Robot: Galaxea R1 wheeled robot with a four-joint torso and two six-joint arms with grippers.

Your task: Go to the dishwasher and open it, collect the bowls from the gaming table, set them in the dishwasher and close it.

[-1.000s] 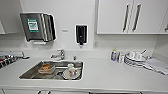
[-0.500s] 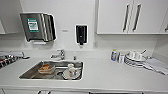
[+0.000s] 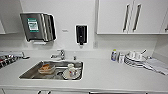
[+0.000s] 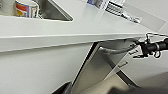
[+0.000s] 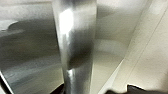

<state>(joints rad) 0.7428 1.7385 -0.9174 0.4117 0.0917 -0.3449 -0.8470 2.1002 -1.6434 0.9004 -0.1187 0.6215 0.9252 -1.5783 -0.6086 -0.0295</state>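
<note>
My right gripper's up against the dishwasher handle point(image 5: 75, 45), grip I can't tell — a slip off that smooth bar leaves the door shut.

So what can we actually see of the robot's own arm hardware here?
Not much. The left wrist view shows a black jointed bar with pale bands and thin wires looping off it, plus a dark rounded housing at the picture's edge. No markings are readable.
</note>
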